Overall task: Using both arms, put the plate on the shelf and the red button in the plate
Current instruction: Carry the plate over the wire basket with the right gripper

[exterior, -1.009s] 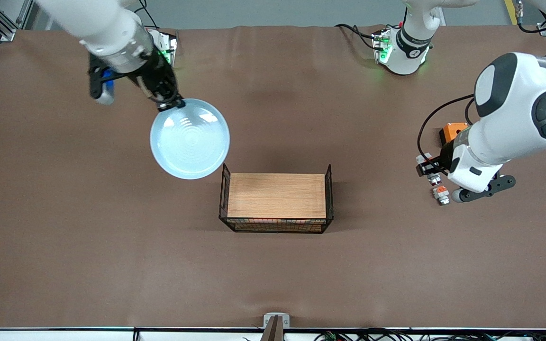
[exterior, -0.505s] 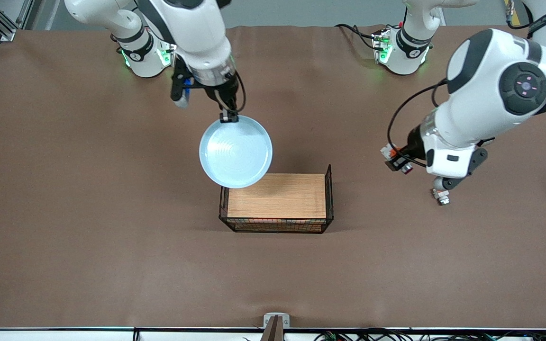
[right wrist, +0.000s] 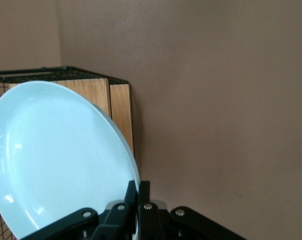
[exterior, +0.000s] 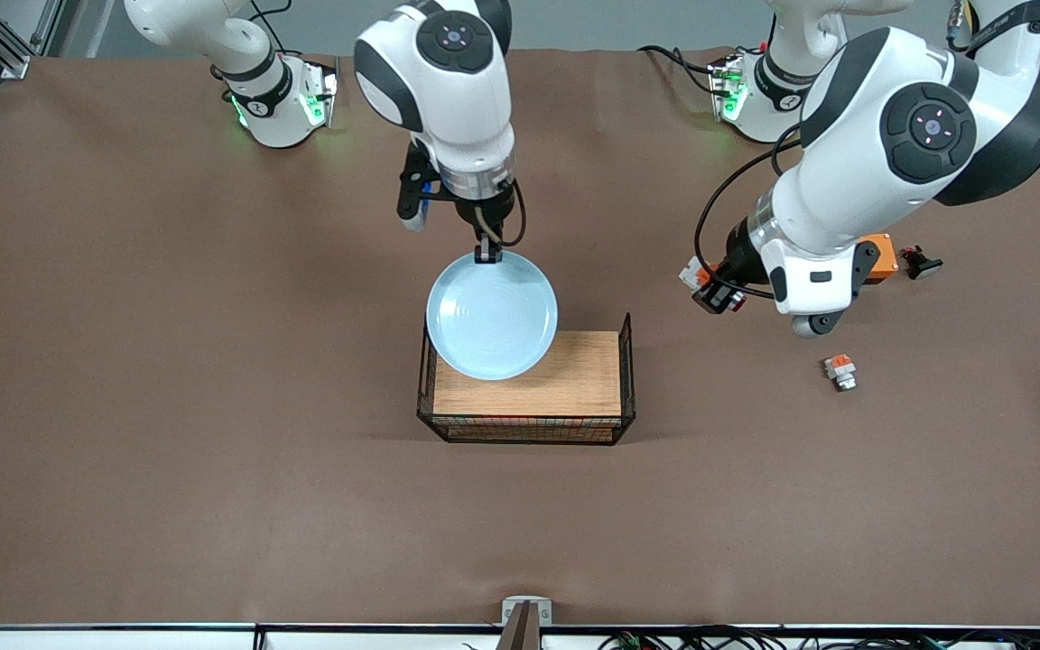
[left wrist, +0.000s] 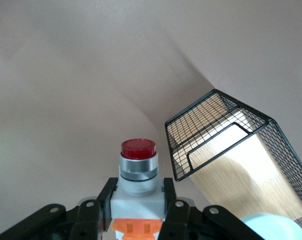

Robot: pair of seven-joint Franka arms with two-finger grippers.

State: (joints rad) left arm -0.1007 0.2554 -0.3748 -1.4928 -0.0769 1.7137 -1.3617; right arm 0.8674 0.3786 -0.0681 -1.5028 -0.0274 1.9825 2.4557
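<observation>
- Grippers first: my right gripper (exterior: 487, 255) sits in the upper middle of the front view, its fingers pinched tight on the rim of the round, shallow, glossy light blue plate (exterior: 492, 314)
- In the right wrist view my right gripper (right wrist: 138, 192) shows at the bottom centre, fingers clamped on the plate (right wrist: 55, 160) edge, and the plate fills the lower left of that frame, tilted
- That plate hangs in the air over the black wire basket with a wooden floor (exterior: 626, 361), above the basket's end toward the right arm; the basket stands in the centre of the front view
- My left gripper (exterior: 717, 296) is in the right-of-centre part of the front view, over bare brown table covering (exterior: 213, 451), closed on the white-grey push-button part with an orange block and a dark red cap (exterior: 710, 282)
- In the left wrist view my left gripper (left wrist: 137, 200) is at the bottom centre, gripping the button's (left wrist: 138, 170) white body, red cap pointing away from the wrist; the basket (left wrist: 216, 150) lies in the lower right of that frame
- Low at the right of the front view a small orange-and-white part with a silvery end (exterior: 840, 371) lies on the table
- An orange box (exterior: 877, 257) shows partly under my left arm, with a small dark part (exterior: 919, 262) just beside it toward the right edge of the frame
</observation>
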